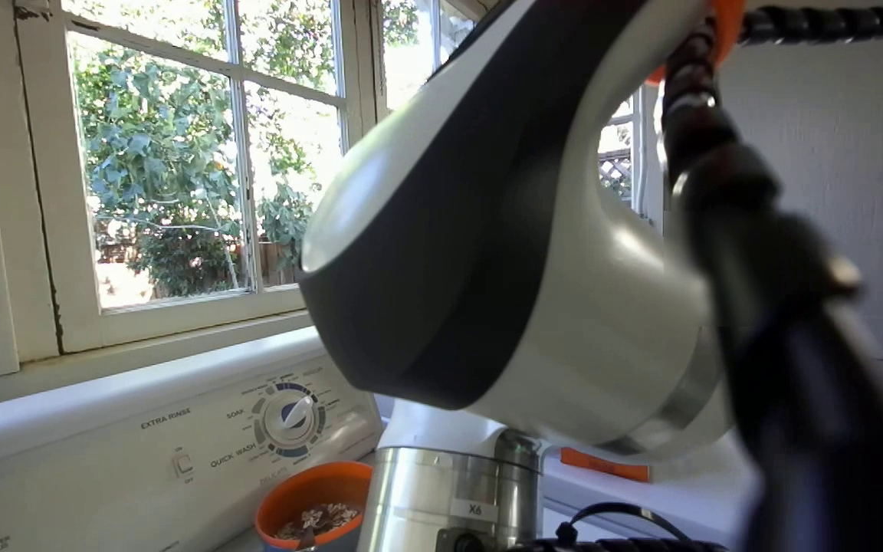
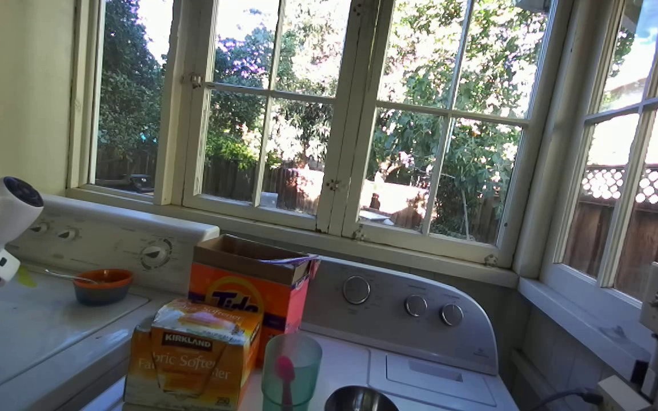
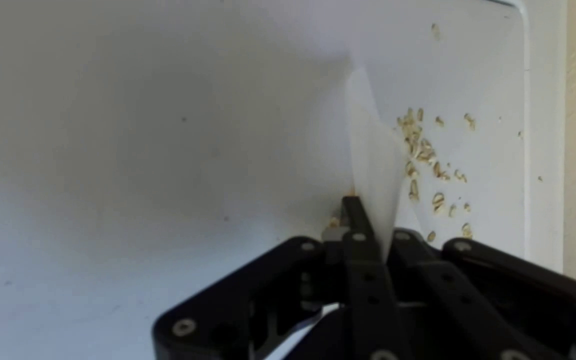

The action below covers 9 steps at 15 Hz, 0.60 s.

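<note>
Flakes (image 1: 322, 519) in the orange-rimmed bowl (image 1: 334, 477), a pink utensil (image 2: 285, 370) in the green cup (image 2: 308, 371), and the hand (image 3: 378, 230) pinches tight on a thin whitish sheet (image 3: 374, 145) tapering out ahead of it!

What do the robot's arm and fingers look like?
The arm is rounded and white with a broad black band; its silver cylinder bears the marking X6. A ribbed black cable runs beside it, near an orange strap. The fingers are narrow and black, with round pale screws.
</note>
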Motion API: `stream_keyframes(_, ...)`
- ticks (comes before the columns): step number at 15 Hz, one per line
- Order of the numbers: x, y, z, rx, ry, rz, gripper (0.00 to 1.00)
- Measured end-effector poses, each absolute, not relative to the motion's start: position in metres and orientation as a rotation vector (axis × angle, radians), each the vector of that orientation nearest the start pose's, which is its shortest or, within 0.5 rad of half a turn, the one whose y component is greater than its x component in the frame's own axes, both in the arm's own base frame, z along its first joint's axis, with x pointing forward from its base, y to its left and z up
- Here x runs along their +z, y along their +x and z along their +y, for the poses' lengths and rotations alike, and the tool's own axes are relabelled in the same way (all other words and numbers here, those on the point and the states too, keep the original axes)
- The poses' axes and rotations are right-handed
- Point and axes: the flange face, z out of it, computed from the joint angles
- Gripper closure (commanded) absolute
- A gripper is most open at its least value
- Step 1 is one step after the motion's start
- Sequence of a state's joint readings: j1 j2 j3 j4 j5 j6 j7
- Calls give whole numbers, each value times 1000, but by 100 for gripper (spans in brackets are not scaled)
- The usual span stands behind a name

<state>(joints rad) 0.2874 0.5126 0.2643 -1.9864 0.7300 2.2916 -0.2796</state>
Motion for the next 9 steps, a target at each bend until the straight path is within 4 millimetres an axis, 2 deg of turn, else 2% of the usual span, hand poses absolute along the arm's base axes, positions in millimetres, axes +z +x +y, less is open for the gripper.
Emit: stream_keyframes(9, 214, 531, 270, 340, -2633, -199, 100)
